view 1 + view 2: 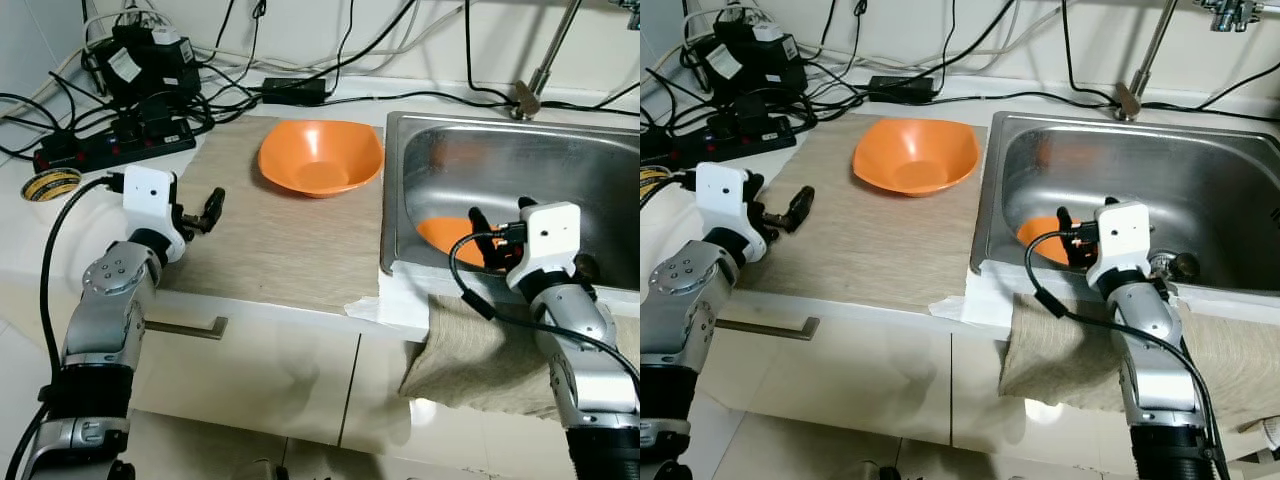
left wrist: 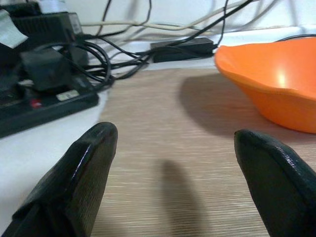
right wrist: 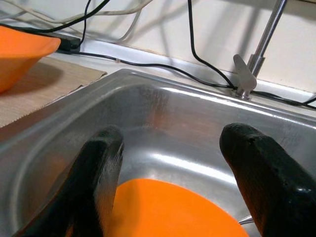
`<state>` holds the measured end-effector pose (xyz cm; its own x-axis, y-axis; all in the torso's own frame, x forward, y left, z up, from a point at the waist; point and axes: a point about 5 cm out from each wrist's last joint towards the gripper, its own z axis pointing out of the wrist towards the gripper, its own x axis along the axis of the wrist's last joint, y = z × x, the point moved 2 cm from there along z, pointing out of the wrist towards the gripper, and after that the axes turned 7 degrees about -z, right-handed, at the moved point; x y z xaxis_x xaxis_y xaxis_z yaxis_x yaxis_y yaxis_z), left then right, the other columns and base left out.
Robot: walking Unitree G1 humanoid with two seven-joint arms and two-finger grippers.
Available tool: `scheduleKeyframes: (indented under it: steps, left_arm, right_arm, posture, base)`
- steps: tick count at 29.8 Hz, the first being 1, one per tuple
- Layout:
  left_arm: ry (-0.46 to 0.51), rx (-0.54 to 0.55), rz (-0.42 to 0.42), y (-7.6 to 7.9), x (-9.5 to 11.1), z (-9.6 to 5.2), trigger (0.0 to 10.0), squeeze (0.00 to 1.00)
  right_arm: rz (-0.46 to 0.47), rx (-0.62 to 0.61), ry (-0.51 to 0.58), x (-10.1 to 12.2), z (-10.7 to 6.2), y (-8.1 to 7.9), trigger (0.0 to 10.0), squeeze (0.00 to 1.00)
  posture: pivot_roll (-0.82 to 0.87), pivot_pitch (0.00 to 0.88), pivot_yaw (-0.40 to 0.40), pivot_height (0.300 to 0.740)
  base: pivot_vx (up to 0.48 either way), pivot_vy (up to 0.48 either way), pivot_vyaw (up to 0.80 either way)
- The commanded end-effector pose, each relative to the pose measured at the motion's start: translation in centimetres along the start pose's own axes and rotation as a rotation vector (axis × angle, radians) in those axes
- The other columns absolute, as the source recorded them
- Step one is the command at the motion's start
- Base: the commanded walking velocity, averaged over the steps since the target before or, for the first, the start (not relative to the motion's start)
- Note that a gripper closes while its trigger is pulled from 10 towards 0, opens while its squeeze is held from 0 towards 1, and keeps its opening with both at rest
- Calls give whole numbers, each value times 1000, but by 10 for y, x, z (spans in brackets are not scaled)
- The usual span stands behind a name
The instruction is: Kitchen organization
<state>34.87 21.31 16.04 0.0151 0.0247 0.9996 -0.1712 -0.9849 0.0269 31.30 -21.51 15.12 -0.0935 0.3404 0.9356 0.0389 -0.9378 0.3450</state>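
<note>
Kitchen surface with a woven mat carries one orange bowl, and a second orange dish lies low in the steel sink. Both look like light, stiff, glossy plastic, probably slippery, so the thin rim seems the best hold. Right gripper hangs over the sink dish with jaws apart and empty; left gripper hovers over the mat, jaws likewise apart.

Two orange dishes are being shown: one orange bowl on the woven mat and one orange plate lying in the steel sink. One sink and one tap are being counted. One black power strip, one roll of tape and one grey cloth are being seen.
</note>
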Motion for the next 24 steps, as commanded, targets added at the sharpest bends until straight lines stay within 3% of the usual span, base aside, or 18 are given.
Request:
scheduleKeyframes:
  steps: [1, 4, 24]
  left_arm:
    - [-8, 9, -19, -1, -2, -1, 10000, 0]
    - [-13, 9, -29, -1, -3, -1, 10000, 0]
    - [-14, 17, -13, -3, -2, -5, 10000, 0]
  right_arm:
    - [17, -6, 4, 2, 3, 0, 10000, 0]
    - [26, 15, -10, -1, -2, -7, 10000, 0]
    - [41, 34, -8, -1, 0, -16, 10000, 0]
  posture:
    - [-72, 0, 24, 732]
    - [-72, 0, 22, 732]
    - [-55, 0, 19, 732]
  base:
    - [0, 0, 0]
    - [0, 0, 0]
    - [0, 0, 0]
